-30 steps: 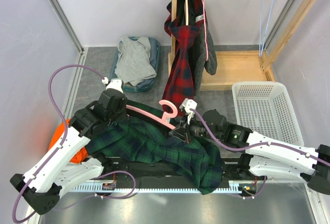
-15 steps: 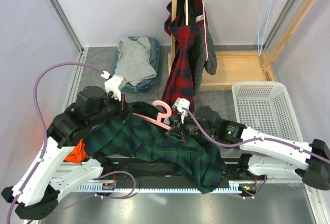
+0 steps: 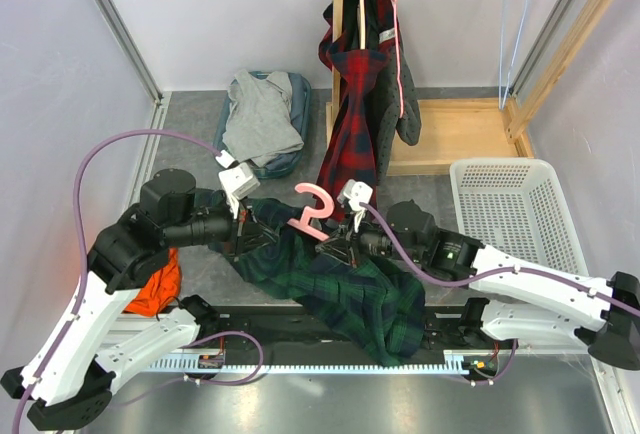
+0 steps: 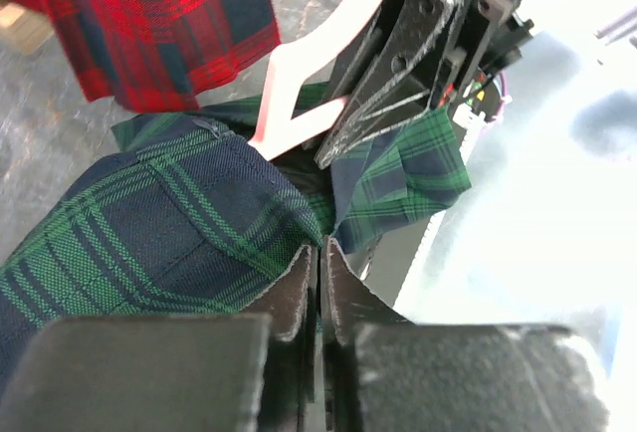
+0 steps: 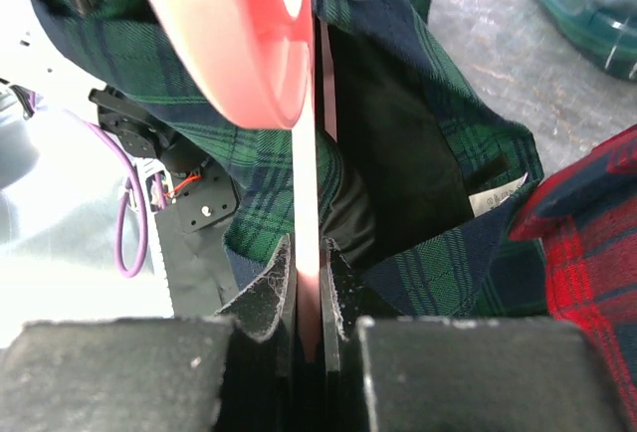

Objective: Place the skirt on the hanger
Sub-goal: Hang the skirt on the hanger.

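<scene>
Between the two arms, at the near edge of the desk, we find the green plaid skirt gathered into a tighter heap than a second ago. Then it spread wide across to the left. Now its left side has been pulled in and lifted, which uncovers more of the orange cloth. The left arm has swung inward, and its jaws are fully closed on an edge of the skirt's fabric, right beside the pink hanger. The hanger has turned as well. Its long bar lay slanting across the skirt before, whereas now the hook and only a short stretch of the bar, up to the right gripper, stand clear above the cloth. The jaws of the right arm are nearly closed, pinching the hanger's thin flat body, with the skirt's open waist and dark lining just behind it. We judge that cloth and hanger are being brought together so that one hanger end can slip inside the waistband. We cannot tell from these views whether it has gone in. The skirt is not yet hung, and most of it lies slack on the desk.
</scene>
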